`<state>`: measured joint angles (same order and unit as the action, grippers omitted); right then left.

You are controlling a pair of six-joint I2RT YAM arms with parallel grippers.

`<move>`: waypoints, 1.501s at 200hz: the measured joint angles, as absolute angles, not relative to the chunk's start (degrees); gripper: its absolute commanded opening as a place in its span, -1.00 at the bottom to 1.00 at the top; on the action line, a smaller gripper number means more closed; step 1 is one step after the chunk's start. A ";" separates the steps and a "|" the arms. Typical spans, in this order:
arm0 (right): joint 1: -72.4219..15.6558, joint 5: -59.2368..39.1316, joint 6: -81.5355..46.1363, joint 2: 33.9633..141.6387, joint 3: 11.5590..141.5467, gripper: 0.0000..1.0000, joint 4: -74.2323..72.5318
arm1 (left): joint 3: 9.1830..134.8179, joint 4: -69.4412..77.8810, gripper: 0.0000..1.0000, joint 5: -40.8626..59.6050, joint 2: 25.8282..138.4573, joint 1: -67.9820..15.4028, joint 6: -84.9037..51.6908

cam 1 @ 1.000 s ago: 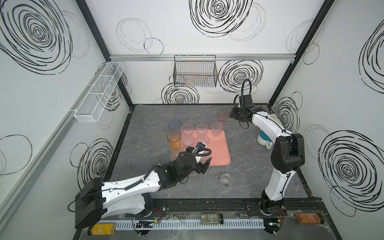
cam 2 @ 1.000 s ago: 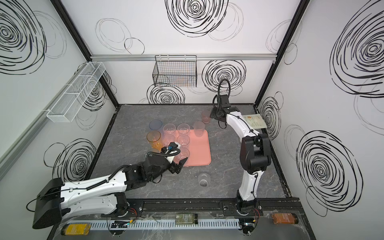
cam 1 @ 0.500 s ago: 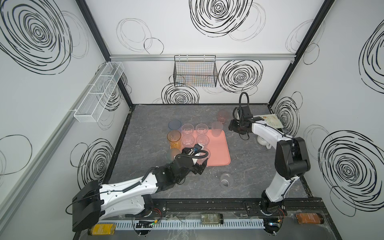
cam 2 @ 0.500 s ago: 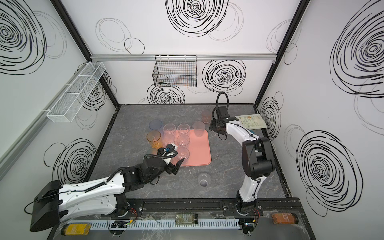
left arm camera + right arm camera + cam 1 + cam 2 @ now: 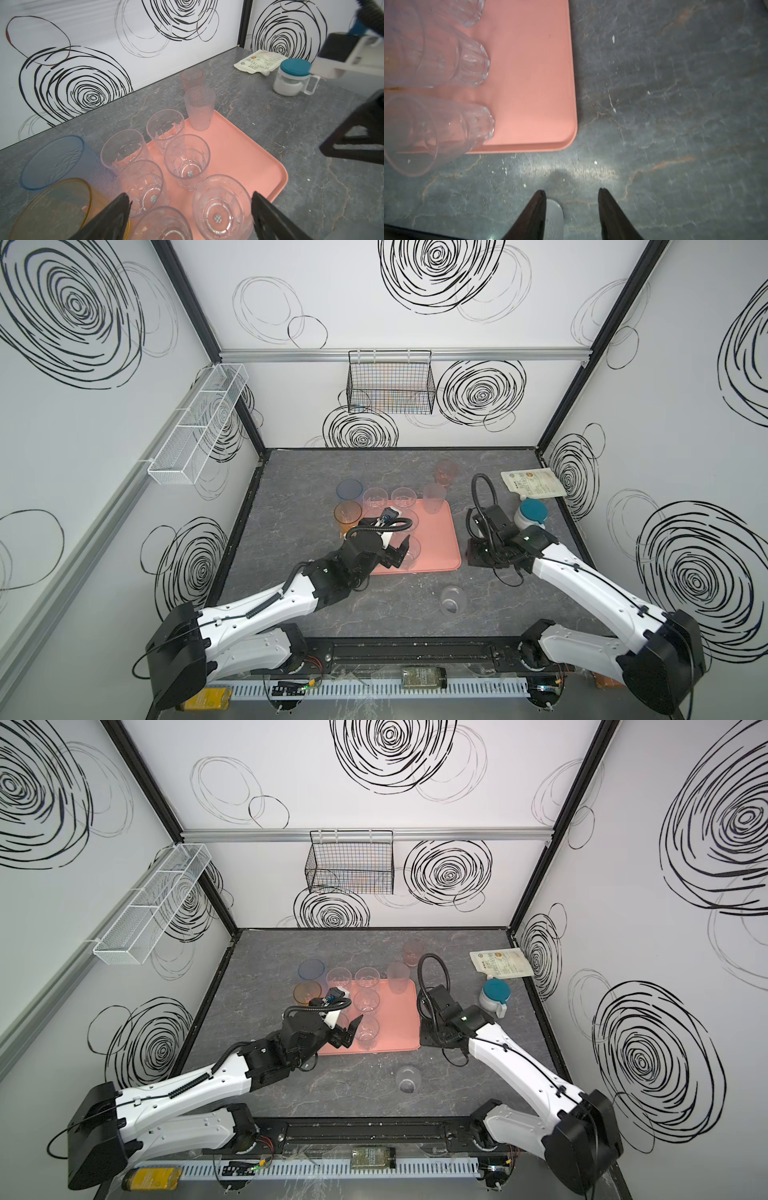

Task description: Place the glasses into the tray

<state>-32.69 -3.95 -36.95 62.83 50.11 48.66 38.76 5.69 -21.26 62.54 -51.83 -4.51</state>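
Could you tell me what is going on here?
Two robot arms are loading glasses onto the pink tray. Several clear ones stand on it. The left gripper hovers open above those at its near left corner, holding nothing. The right gripper is open and empty beside the tray's right edge. A clear glass in front of the tray and a pink tumbler behind it are not yet in.

Bright, even light above; dimmer at my right wrist
Top views sharp, bowed at the edges; right wrist view soft, a pale glare on the table (image 5: 583, 172), my right pincer (image 5: 571, 192) a dark blur
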 measured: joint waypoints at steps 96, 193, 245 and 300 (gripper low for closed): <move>-51.42 -7.22 -49.23 61.06 47.75 -0.29 56.69 | 38.15 5.67 0.86 -21.12 63.11 -51.57 -6.46; -52.73 -7.29 -50.13 67.59 43.24 -0.77 52.36 | 38.11 5.67 0.87 -21.17 63.59 -51.57 -6.63; -53.23 -4.19 -48.71 69.43 52.69 -0.78 57.71 | 38.11 5.65 0.87 -22.44 64.53 -51.57 -6.63; -39.99 0.62 -39.88 71.53 59.51 -0.78 58.83 | 37.76 5.69 0.87 -23.99 63.72 -50.28 -6.70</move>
